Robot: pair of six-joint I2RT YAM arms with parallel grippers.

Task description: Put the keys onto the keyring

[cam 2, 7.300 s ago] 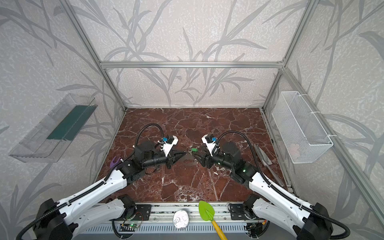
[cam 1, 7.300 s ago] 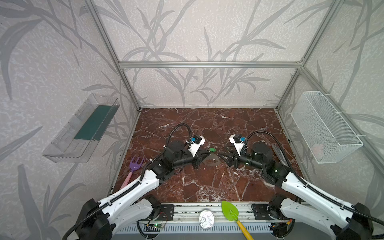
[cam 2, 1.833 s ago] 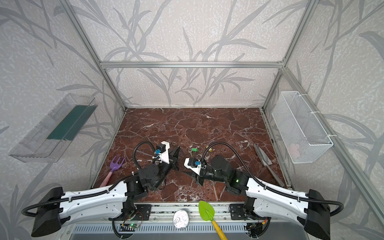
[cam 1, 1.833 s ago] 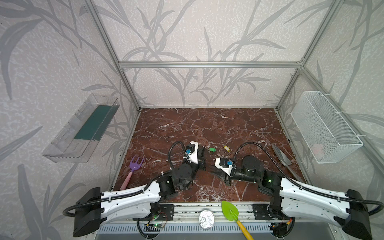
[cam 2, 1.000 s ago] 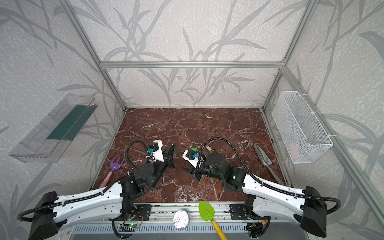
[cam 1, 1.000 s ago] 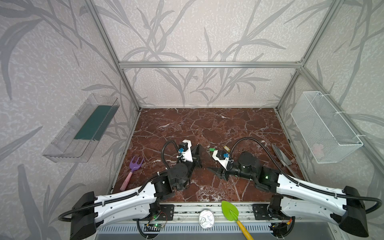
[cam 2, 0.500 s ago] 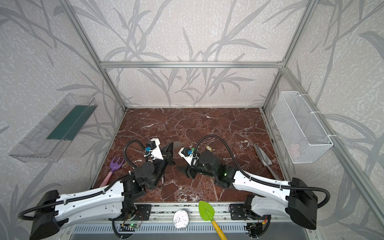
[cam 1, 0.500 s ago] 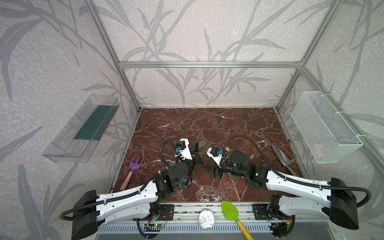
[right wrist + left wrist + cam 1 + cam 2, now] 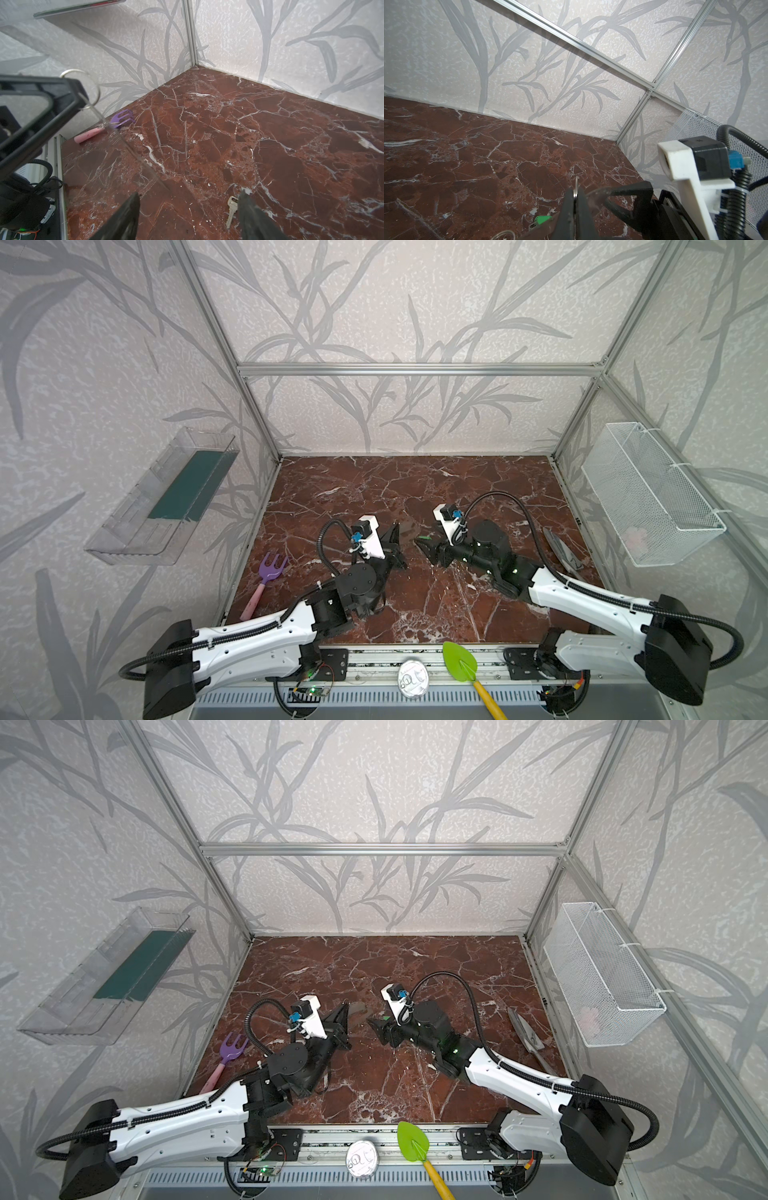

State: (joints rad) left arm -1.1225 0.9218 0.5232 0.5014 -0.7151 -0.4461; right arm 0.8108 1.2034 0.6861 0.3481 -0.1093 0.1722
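Hovering with fingers spread wide over a key (image 9: 231,207) that lies loose on the worktop (image 9: 270,135), the right hand (image 9: 188,195) holds nothing, while the left hand (image 9: 576,193) pinches the keyring (image 9: 98,93) aloft nearby, so threading looks wholly undone.

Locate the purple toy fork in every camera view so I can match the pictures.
In a top view: the purple fork lies at the left edge of the marble table, prongs toward the back wall.
In a top view: same spot, left of the left arm.
Left wrist view: not in it.
Right wrist view: it lies at the table's edge, by the wall.
Shared landmark: the marble table, visible in all four.
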